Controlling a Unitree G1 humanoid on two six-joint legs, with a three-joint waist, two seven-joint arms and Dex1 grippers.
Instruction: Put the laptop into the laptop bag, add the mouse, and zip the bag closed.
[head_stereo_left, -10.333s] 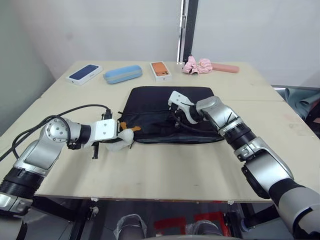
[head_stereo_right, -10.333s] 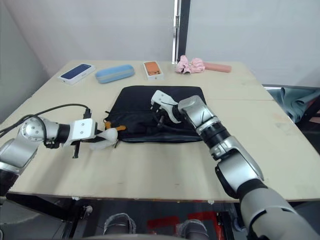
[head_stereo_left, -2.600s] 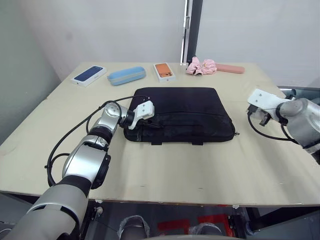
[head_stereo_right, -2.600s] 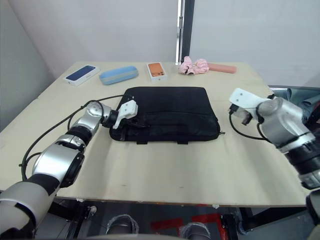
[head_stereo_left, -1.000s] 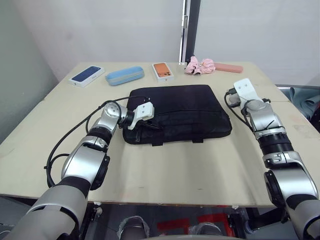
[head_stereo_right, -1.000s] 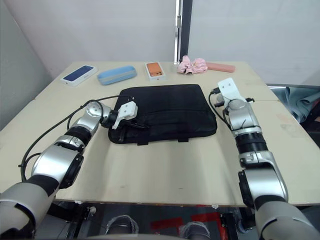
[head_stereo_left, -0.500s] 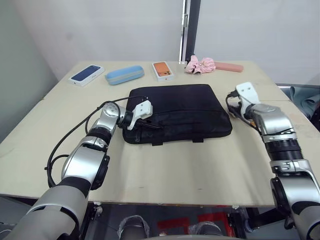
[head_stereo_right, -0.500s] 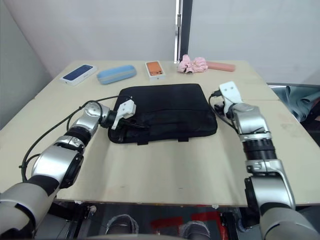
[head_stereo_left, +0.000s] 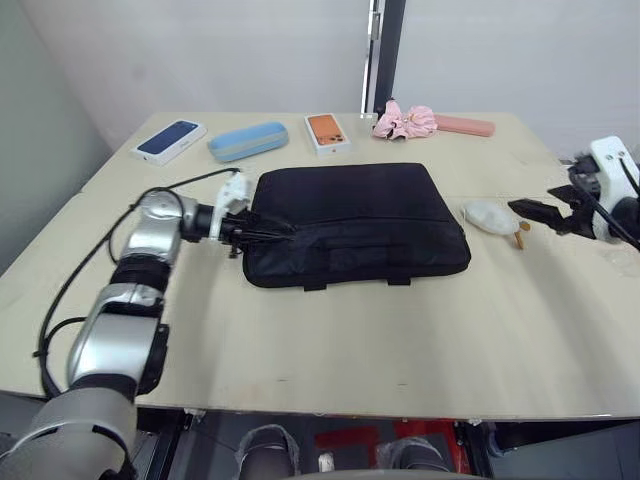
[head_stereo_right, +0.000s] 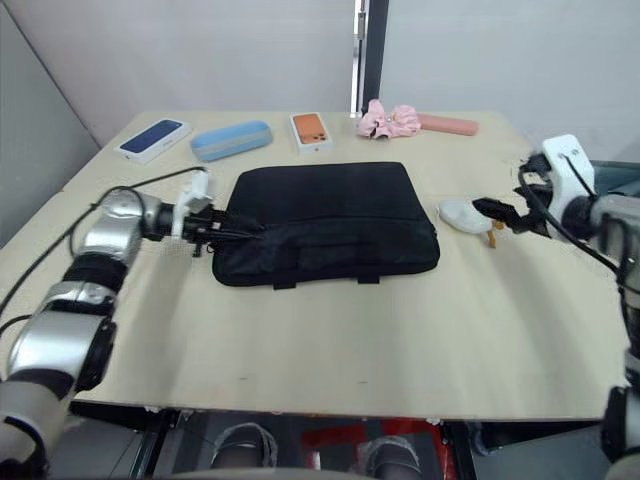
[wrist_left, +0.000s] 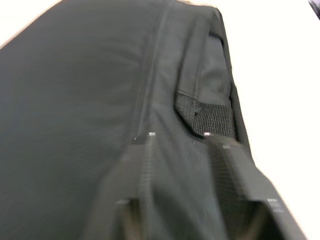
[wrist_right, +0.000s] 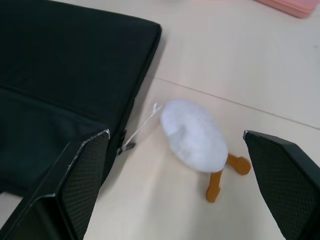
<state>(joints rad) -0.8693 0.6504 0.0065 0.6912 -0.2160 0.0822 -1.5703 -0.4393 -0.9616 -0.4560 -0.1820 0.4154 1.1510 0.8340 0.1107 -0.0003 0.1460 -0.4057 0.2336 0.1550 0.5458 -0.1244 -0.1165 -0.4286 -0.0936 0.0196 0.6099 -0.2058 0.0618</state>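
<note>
The black laptop bag (head_stereo_left: 350, 220) lies flat and closed in the middle of the table. My left gripper (head_stereo_left: 248, 228) is at the bag's left end, its fingers (wrist_left: 142, 170) parted over the black fabric and holding nothing. My right gripper (head_stereo_left: 528, 213) hovers to the right of the bag, wide open. Between its fingers (wrist_right: 80, 185) a white fluffy thing with orange legs (wrist_right: 195, 135) lies loose on the table, next to the bag's zip pull (wrist_right: 125, 147). The laptop and the mouse are out of view.
Along the table's far edge lie a blue phone box (head_stereo_left: 168, 140), a light blue case (head_stereo_left: 247, 141), an orange phone box (head_stereo_left: 326, 133), a pink scrunchie (head_stereo_left: 405, 120) and a pink case (head_stereo_left: 463, 125). Bare tabletop (head_stereo_left: 350, 340) stretches in front of the bag.
My left gripper has drawn back to the bag's left end and its fingers have parted. My right gripper has swung out to the right and opened, leaving the white fluffy thing beside the bag.
</note>
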